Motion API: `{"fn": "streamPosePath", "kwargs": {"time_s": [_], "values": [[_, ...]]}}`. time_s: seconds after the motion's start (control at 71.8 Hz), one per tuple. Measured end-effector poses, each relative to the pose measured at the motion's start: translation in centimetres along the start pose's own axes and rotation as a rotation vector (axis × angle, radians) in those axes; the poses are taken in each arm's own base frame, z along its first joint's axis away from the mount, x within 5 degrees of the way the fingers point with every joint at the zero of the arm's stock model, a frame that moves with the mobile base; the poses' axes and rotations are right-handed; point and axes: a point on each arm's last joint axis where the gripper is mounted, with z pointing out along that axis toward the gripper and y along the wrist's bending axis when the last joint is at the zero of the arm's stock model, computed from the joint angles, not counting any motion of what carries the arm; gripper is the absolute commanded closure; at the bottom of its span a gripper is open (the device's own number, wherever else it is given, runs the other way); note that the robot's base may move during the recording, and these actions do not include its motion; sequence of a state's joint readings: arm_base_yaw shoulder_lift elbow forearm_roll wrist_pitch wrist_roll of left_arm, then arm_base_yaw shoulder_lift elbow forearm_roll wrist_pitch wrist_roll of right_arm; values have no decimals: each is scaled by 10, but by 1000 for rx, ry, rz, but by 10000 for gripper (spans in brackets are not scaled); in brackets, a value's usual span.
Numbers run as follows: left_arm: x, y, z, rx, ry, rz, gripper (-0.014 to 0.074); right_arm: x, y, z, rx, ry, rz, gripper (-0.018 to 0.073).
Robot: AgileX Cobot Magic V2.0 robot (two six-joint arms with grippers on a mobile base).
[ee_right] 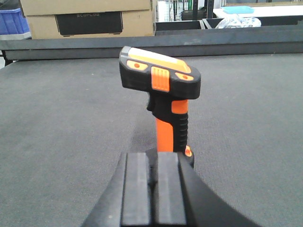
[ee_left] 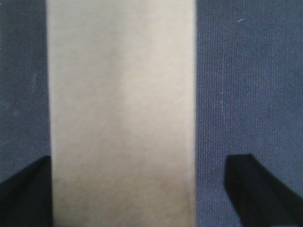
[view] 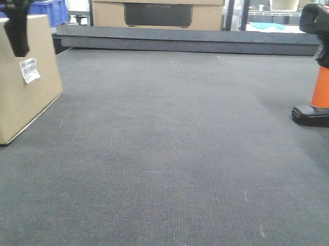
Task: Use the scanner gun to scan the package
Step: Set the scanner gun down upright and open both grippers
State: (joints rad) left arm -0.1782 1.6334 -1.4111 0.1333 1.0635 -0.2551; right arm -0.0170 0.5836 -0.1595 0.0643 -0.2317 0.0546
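Straddling package: left tool spread | right tool pressed together behind upright scanner gun on counter

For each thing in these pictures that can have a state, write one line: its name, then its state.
package: standing on the mat, barcode label visible, ungripped
scanner gun: upright on its base, ungripped
left gripper: open, straddling the package
right gripper: shut, empty, behind the scanner gun

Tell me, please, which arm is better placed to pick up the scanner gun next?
Right. The right gripper, closed, sits just behind the upright scanner gun, facing its handle. The left gripper is open astride the package, far across the table.
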Motion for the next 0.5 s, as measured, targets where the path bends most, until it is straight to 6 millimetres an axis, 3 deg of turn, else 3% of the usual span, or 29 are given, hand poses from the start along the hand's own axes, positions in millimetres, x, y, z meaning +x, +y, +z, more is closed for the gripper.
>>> {"fn": "streamPosePath", "kwargs": {"time_s": [0.292, 0.501], "values": [[-3, 1, -13, 3, -24, -5, -5, 0, 0, 0, 0, 4, 0, 728], [8, 10, -71, 33, -174, -31, 4, 2, 0, 0, 1, 19, 0, 728]]}}
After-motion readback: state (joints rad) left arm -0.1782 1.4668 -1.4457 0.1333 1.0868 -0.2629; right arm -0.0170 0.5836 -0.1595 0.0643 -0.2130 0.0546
